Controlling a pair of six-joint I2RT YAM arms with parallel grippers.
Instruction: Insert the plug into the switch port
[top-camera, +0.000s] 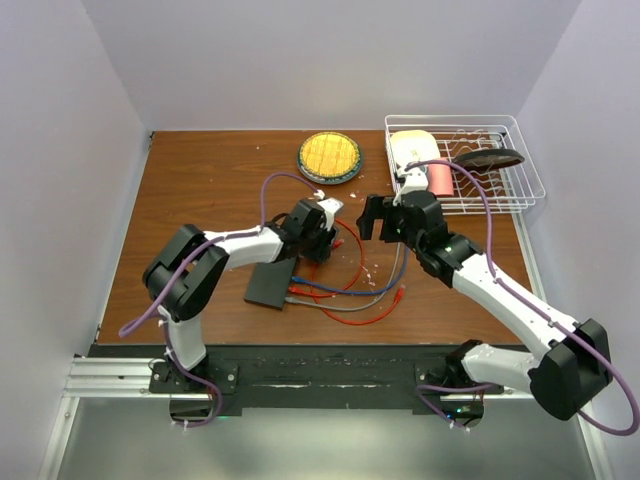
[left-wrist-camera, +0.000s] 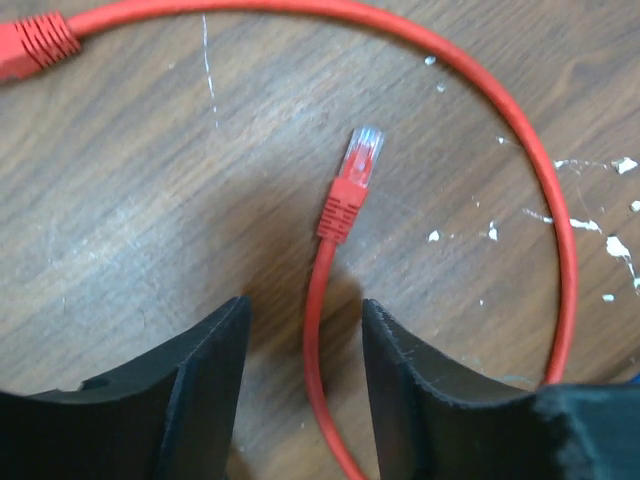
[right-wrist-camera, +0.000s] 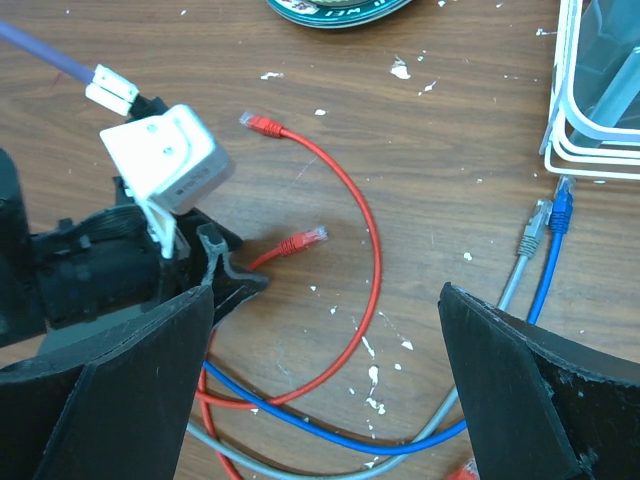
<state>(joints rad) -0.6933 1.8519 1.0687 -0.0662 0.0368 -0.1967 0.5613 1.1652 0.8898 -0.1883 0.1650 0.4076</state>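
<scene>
Overhead, one switch (top-camera: 270, 285), one yellow dish (top-camera: 329, 156), one wire rack (top-camera: 500, 190).

Soft, even light from above fills the overhead view, and the brown table (top-camera: 200, 190) shows no glare. In the left wrist view a broad dark shadow pools on the wood, and the red plug (left-wrist-camera: 352, 180) looks slightly blurred, its clear tip glinting. The right wrist view is bright and fairly sharp.
</scene>
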